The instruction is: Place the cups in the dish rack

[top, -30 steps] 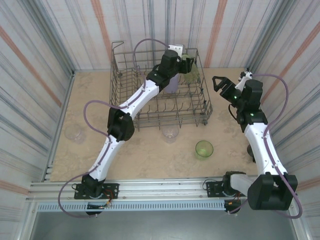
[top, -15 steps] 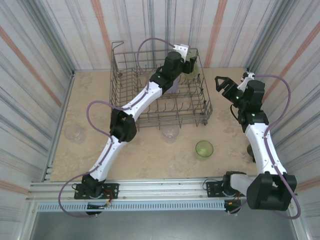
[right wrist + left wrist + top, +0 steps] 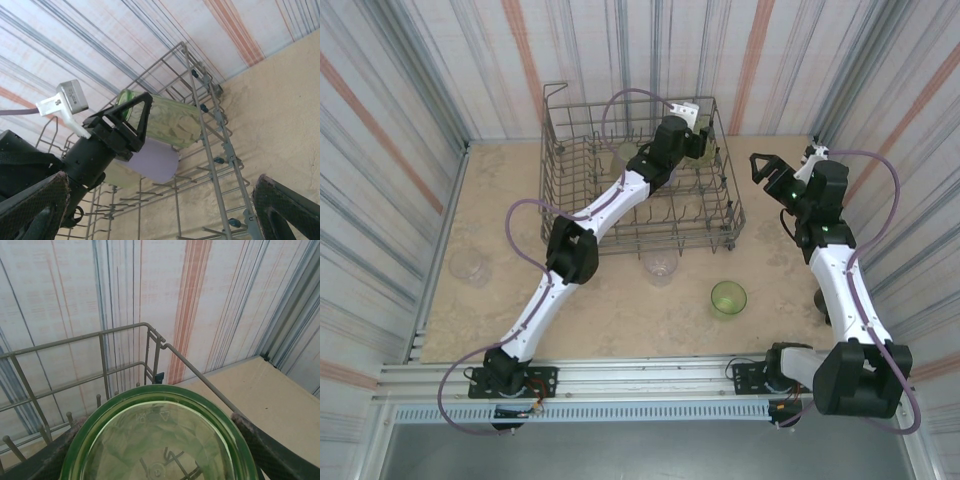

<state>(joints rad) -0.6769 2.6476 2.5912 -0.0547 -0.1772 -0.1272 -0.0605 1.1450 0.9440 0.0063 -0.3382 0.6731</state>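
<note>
The grey wire dish rack [image 3: 558, 190] stands at the back of the table. My left gripper [image 3: 697, 140] reaches into the rack's far right corner, shut on a yellow-green cup [image 3: 160, 440] whose base sits between the dark fingers [image 3: 272, 452]. The right wrist view shows this cup [image 3: 170, 122] held on its side above a lavender cup [image 3: 157, 160] and another yellow-green cup [image 3: 112, 175] lying in the rack [image 3: 215, 150]. My right gripper [image 3: 761, 166] hangs open to the right of the rack, holding nothing. On the table are a clear cup [image 3: 660, 267], a green cup [image 3: 728, 298] and a second clear cup [image 3: 470, 267].
Striped walls [image 3: 410, 110] close in the table on three sides. The rack's top rim [image 3: 125, 330] runs close to the back wall. Open beige tabletop [image 3: 610, 310] lies between the rack and the arm bases.
My left gripper has lowered the yellow-green cup a little at the rack's far right corner. The right arm has barely moved.
</note>
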